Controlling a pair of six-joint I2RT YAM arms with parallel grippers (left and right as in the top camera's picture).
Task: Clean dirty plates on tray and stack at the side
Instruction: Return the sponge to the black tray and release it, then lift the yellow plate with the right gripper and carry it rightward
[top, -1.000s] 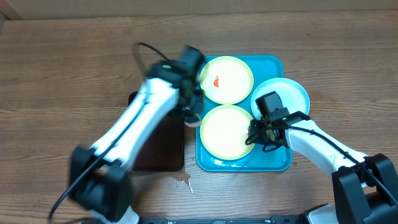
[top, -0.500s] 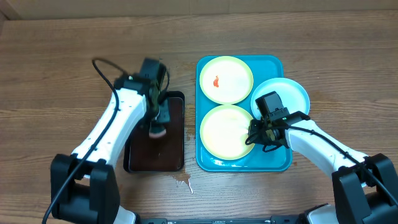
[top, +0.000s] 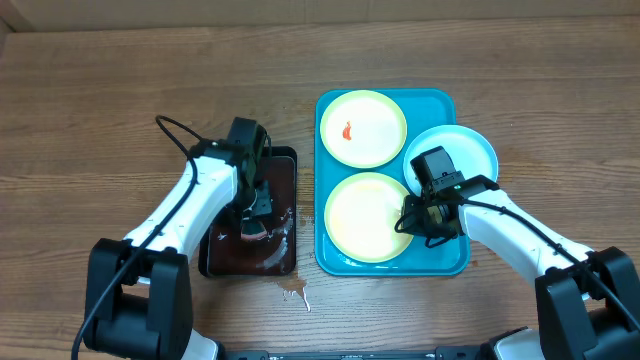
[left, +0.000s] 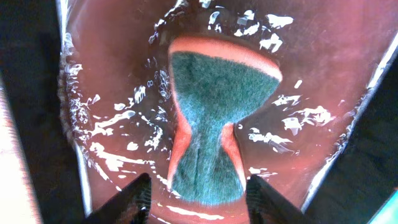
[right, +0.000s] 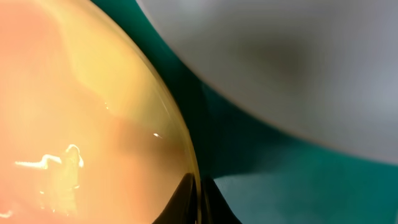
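Note:
The turquoise tray (top: 445, 262) holds three plates. A yellow-green plate with a red smear (top: 362, 128) lies at its far end. A second yellow-green plate (top: 365, 215) lies nearer. A blue-white plate (top: 462, 150) overhangs the right rim. My right gripper (top: 412, 220) is shut on the right rim of the nearer yellow-green plate (right: 81, 124), fingertips (right: 198, 196) pinching its edge. My left gripper (top: 256, 215) is down in the black tray (top: 282, 185), fingers open (left: 199, 202). A green and orange sponge (left: 217, 124) lies in wet brown liquid just beyond them.
The black tray's brown inside (left: 112, 74) is wet and glossy. A small spill (top: 293, 292) marks the wooden table (top: 100, 120) in front of that tray. The blue-white plate (right: 298, 62) and the turquoise tray floor (right: 298, 193) lie right of the held rim.
My left arm swung from the turquoise tray over to the black tray, went down into it, and let go of the sponge. My right gripper has stayed on the plate's rim.

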